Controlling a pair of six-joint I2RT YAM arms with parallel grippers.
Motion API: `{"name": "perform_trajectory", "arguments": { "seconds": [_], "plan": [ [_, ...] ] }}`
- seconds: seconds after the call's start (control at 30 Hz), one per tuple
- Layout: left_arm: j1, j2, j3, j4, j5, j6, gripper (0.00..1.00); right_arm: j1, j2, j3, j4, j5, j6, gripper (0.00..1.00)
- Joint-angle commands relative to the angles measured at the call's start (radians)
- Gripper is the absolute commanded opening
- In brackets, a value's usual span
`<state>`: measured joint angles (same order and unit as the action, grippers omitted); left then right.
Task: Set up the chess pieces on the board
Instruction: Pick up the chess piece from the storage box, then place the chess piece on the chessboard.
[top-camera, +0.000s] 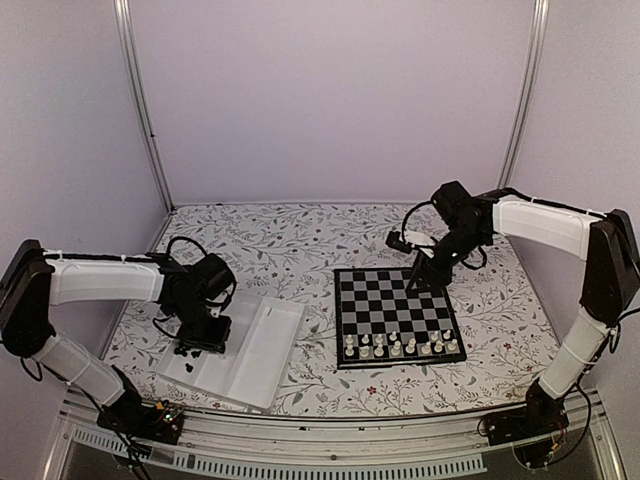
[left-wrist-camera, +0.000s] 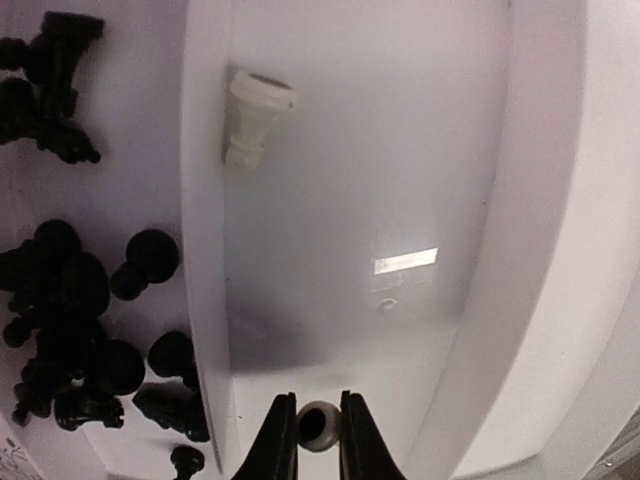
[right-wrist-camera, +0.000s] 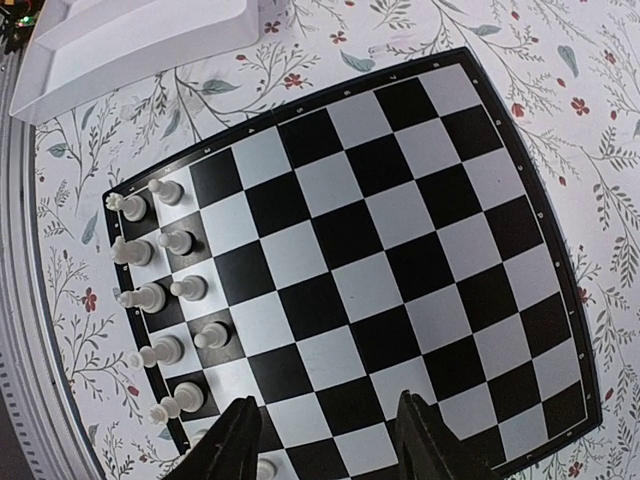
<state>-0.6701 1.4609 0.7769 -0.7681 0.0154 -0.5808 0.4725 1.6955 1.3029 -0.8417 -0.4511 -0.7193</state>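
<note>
The left pincer (left-wrist-camera: 317, 442) is clamped on a cream-white chess piece (left-wrist-camera: 318, 424), one finger tight against each side, low in a compartment of the white tray (top-camera: 272, 352). The tray lies on the left arm's side of the board (right-wrist-camera: 380, 250), near it but not touching. The right pincer (right-wrist-camera: 328, 445) hangs over the board's far half, jaws well apart and holding nothing.

White pieces (top-camera: 400, 346) stand in two rows along the board's near edge; its other squares are bare. One more white piece (left-wrist-camera: 255, 118) lies on its side in the tray, and a heap of black pieces (left-wrist-camera: 70, 300) fills the compartment beyond a low divider.

The worktop (top-camera: 290, 240) under the board wears a cloth printed with leafy sprigs and small red flowers. Plain pale walls (top-camera: 330, 100) with metal posts (top-camera: 140, 100) rise behind it. The board is flat with glossy checks, the tray smooth plastic.
</note>
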Motion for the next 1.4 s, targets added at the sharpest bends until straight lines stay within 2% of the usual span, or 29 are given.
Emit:
{"name": "perform_trajectory", "arguments": {
  "seconds": [0.0, 0.3, 0.6, 0.8, 1.2, 1.37],
  "plan": [
    [0.041, -0.080, 0.074, -0.030, 0.003, -0.020, 0.06, 0.063, -0.023, 0.047, 0.062, -0.005, 0.019, 0.48],
    [0.066, -0.115, 0.141, 0.302, 0.133, -0.145, 0.06, 0.224, 0.047, 0.186, 0.281, 0.102, 0.166, 0.49],
    [0.069, -0.101, 0.041, 0.695, 0.246, -0.351, 0.08, 0.374, 0.232, 0.389, 0.355, 0.063, 0.383, 0.49],
    [0.069, -0.077, 0.024, 0.801, 0.287, -0.414, 0.09, 0.438, 0.324, 0.460, 0.409, 0.066, 0.432, 0.50],
    [0.070, -0.107, -0.025, 0.878, 0.309, -0.480, 0.09, 0.471, 0.411, 0.529, 0.430, 0.051, 0.514, 0.49],
    [0.070, -0.120, -0.027, 0.872, 0.313, -0.484, 0.10, 0.472, 0.425, 0.544, 0.432, 0.053, 0.528, 0.43]
  ]
}}
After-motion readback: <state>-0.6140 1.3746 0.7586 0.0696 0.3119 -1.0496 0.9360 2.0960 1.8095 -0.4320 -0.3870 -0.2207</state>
